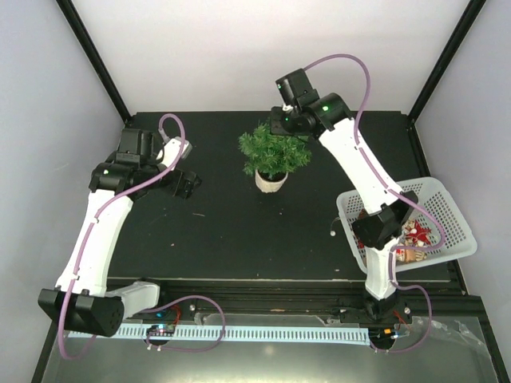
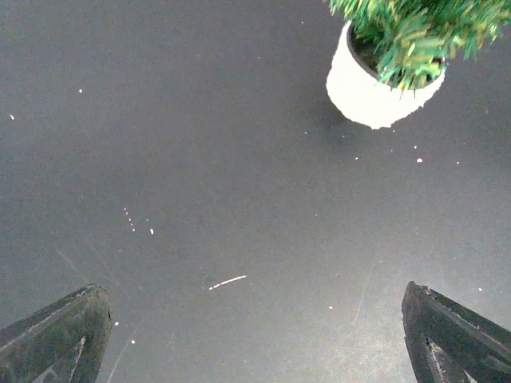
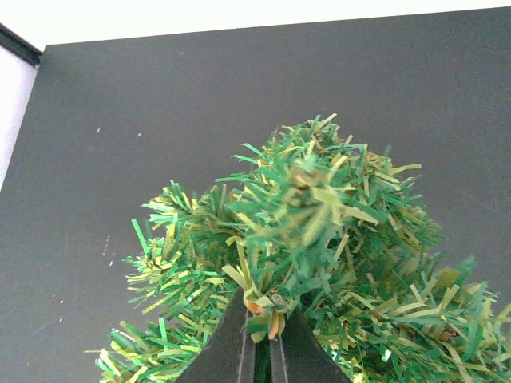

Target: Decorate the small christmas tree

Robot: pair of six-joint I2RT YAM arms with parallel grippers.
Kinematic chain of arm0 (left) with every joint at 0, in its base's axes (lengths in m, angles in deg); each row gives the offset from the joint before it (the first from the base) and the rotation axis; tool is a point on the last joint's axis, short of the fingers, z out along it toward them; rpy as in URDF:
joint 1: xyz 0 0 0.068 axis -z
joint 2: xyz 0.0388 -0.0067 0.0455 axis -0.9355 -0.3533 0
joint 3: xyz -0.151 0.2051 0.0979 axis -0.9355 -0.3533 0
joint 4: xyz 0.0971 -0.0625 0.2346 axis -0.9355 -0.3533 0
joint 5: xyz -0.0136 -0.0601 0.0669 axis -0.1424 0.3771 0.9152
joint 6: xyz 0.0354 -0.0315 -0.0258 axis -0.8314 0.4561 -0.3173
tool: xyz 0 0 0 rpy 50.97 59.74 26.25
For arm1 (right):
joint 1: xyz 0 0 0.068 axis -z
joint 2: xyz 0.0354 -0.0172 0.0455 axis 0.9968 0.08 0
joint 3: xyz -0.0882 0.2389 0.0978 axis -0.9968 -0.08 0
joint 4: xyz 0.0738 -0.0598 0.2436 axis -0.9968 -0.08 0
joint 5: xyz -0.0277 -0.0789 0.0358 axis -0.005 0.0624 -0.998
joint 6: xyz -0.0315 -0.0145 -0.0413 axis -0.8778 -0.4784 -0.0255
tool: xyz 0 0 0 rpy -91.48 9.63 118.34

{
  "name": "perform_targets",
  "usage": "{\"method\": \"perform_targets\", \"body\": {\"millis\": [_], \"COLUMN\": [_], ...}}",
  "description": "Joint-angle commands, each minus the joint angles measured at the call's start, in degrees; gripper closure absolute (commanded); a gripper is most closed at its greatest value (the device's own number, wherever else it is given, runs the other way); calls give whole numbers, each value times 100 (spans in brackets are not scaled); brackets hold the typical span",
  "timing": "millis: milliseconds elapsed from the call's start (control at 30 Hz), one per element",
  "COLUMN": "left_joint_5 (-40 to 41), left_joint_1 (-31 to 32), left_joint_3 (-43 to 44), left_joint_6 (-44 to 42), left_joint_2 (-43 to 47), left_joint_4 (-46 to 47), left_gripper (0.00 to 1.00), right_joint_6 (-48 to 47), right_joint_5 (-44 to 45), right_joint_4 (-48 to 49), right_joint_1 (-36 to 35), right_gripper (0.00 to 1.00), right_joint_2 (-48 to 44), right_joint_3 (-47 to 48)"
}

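Black tabletop (image 1: 231, 239) spreads beneath us, with the white mesh basket (image 1: 459, 227) at its 4 o'clock edge holding red and tan ornaments (image 1: 415, 239). Near the middle, a little toward 12 o'clock, the small christmas tree (image 1: 274, 150) stands upright in its white pot (image 1: 271, 182). We judge it light and top-heavy: a sideways tug on a branch could tip it or slide the smooth pot. Its needle branches look soft and springy, so they should bend under a hung loop. We would take hold at a branch tip, not the pot. Our left gripper (image 1: 185, 183) hovers at the tree's 9 o'clock, well apart, jaws spread wide with nothing between them. Our right gripper (image 3: 263, 317) sits in the crown from the 12 o'clock side, fingers drawn almost together among the needles. An orange-tan scrap (image 3: 274, 325) shows at their tips, but we cannot tell whether it is gripped.
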Motion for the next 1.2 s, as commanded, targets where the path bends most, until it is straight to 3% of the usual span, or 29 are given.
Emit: {"method": "perform_targets", "body": {"millis": [0, 1167], "left_joint_5": [-194, -829], "left_joint_1": [-82, -340], "left_joint_3": [-89, -378], "left_joint_6": [150, 286], "left_joint_2": [166, 309], "left_joint_4": [144, 296], "left_gripper": [1, 1], "right_joint_6": [117, 276], "right_joint_5": [172, 166], "right_joint_4": [216, 422], "right_joint_1": [-234, -852], "right_gripper": [99, 94], "right_joint_2": [137, 545], "right_joint_3": [302, -33]}}
